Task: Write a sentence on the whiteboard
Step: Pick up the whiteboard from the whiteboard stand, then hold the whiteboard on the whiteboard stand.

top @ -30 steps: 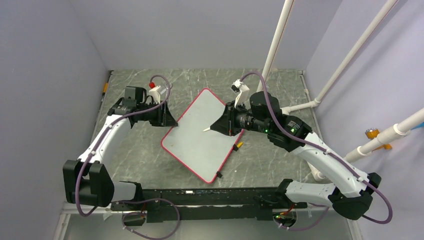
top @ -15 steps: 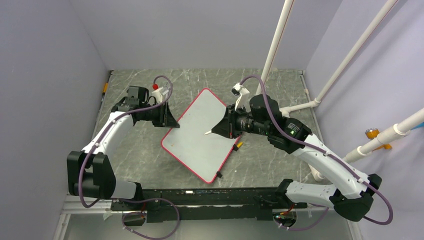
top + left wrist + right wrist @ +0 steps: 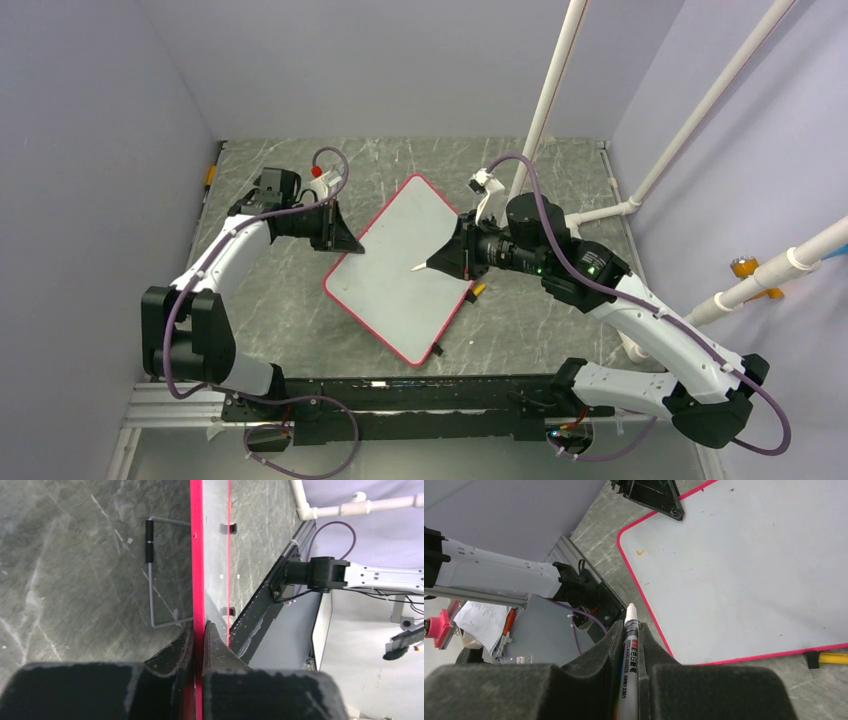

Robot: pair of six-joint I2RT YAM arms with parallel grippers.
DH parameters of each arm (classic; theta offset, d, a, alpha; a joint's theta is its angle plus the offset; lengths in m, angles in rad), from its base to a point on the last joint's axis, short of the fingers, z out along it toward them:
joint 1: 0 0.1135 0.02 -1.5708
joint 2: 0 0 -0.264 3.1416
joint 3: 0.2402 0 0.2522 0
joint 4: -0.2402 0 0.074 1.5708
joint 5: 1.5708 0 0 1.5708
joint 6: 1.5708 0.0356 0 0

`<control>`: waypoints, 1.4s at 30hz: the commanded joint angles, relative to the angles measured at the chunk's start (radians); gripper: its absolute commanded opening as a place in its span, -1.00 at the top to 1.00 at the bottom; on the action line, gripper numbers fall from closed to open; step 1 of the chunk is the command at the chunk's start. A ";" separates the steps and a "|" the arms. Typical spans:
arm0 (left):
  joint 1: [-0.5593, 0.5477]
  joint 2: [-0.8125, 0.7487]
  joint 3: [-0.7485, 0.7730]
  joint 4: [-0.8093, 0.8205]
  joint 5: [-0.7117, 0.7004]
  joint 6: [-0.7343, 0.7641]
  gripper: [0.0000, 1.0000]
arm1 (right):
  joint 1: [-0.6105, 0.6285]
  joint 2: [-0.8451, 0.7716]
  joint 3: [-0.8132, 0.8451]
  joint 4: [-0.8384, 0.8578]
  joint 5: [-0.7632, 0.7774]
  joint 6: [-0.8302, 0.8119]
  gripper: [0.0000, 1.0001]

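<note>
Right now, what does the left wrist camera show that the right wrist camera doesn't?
Only the left wrist view: the whiteboard seen edge-on, its red frame pinched between the fingers of the left gripper, and a grey wire bracket beside it. Only the right wrist view: the marker clamped in the right gripper, and a small orange mark near a corner of the board's white face. Both: the red-framed board, the left gripper on its edge, and the marbled tabletop.
</note>
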 commanded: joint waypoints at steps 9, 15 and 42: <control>-0.015 0.034 0.160 -0.024 0.002 0.024 1.00 | 0.001 -0.010 -0.058 0.119 0.005 -0.027 1.00; -0.015 0.054 0.207 -0.047 -0.065 0.035 1.00 | 0.030 0.061 -0.038 0.153 0.072 -0.079 1.00; -0.012 -0.008 0.125 0.020 -0.178 0.083 1.00 | 0.235 0.340 0.108 0.283 0.256 -0.164 1.00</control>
